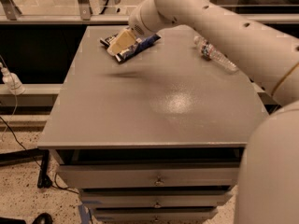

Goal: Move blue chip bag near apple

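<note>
Gripper (122, 41) low over the blue chip bag (142, 45), far left part of grey table (140, 115), overlapping its left end; aperture and grip cannot be told. Bag lettering unreadable. Clear bottle (216, 56) lies far right.

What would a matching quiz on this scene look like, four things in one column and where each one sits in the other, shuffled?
Things:
1 blue chip bag
2 water bottle
3 hand
4 top drawer

Places:
A below the table top
B far right part of the table
C far left part of the table
D at the chip bag, covering part of it

Pairs: 1-C, 2-B, 3-D, 4-A
</note>
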`<control>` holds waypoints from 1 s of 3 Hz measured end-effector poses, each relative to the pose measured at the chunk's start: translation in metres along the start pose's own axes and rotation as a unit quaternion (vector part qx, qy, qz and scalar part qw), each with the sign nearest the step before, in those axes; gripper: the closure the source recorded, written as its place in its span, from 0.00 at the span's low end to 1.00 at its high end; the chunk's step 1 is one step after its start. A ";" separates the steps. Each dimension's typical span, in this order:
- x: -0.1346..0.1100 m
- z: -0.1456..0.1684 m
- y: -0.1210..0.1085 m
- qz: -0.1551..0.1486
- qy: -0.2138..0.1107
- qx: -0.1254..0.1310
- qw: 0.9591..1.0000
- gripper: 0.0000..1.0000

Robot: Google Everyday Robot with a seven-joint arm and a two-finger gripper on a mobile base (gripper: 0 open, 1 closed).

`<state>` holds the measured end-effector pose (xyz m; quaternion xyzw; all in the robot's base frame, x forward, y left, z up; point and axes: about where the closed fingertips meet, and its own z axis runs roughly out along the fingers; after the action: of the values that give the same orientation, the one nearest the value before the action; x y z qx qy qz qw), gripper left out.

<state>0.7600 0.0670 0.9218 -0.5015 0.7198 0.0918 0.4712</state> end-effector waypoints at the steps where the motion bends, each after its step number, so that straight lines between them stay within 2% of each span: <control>1: 0.027 0.035 -0.003 0.021 0.018 -0.007 1.000 0.00; 2: 0.050 0.054 -0.005 0.039 0.030 -0.010 0.999 0.00; 3: 0.060 0.063 -0.004 0.052 0.026 -0.011 0.998 0.17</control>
<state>0.7972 0.0653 0.8433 -0.4711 0.7559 0.1112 0.4408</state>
